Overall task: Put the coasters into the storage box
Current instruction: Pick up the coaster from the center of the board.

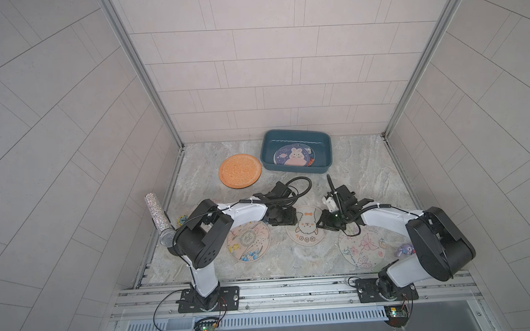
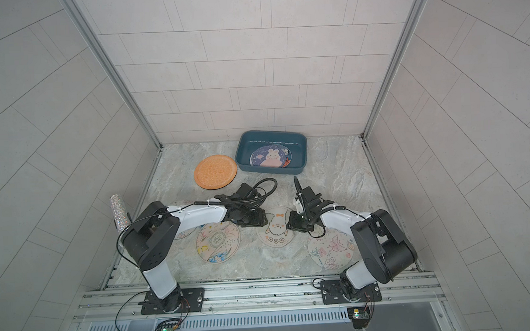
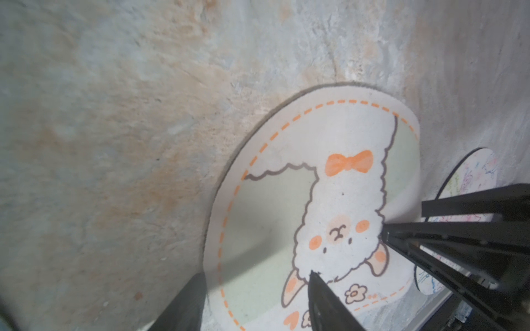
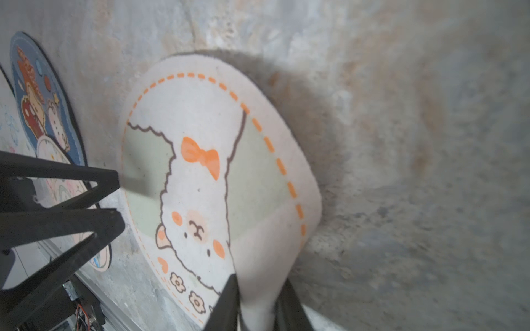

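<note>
A cream coaster with an alpaca print (image 1: pixel 305 230) (image 2: pixel 274 230) lies mid-table between both arms. My right gripper (image 4: pixel 258 306) (image 1: pixel 323 222) is shut on its right edge, which curls up off the table (image 4: pixel 269 238). My left gripper (image 3: pixel 255 301) (image 1: pixel 293 222) is open over the opposite edge, one finger (image 3: pixel 324 301) above the print, the other (image 3: pixel 183 303) over bare table. The teal storage box (image 1: pixel 296 133) (image 2: pixel 271 133) stands at the back with a bunny coaster (image 1: pixel 294 157) inside. Orange (image 1: pixel 240 171), floral (image 1: pixel 248 240) and butterfly (image 1: pixel 362 249) coasters lie flat.
A glittery microphone (image 1: pixel 160 218) leans at the left wall beside the left arm. A small purple toy (image 1: pixel 404 250) sits by the right arm's elbow. A blue cartoon coaster (image 4: pixel 43 114) lies beyond the left gripper. Metal rails run along the front edge.
</note>
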Controlling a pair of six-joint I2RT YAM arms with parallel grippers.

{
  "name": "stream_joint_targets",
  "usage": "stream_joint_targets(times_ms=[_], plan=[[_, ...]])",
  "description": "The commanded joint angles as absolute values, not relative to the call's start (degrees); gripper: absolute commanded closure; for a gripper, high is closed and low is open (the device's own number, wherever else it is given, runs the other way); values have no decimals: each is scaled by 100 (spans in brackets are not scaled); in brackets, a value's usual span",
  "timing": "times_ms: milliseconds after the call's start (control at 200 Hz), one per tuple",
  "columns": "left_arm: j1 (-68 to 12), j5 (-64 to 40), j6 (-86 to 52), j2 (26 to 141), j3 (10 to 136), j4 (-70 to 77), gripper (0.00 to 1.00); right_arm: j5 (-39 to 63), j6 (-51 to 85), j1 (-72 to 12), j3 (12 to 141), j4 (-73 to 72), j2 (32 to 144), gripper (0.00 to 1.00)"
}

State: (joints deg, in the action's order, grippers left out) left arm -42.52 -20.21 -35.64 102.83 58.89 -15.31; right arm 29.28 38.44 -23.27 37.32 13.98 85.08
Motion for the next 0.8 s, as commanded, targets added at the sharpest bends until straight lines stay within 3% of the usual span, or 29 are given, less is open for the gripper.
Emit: stream_joint_targets(times_ms=[0, 140, 475, 796], plan=[[-4269, -2009, -3637, 10460, 5770, -1720, 38, 2814, 3850, -2364, 3666, 1714, 8572, 89], [-4202, -2016, -3750, 10250, 5646, -1516, 33, 2830, 3861, -2322, 3828, 1812, 8393, 100], [-3728, -2162, -3856, 9312, 5385, -1155, 10, 2937, 3738, -2184, 4691, 2416, 7868, 100], [-3223, -2456, -3807, 8767, 5177, -1165, 3, 3196, 3539, -2026, 6121, 2566, 8189, 100]])
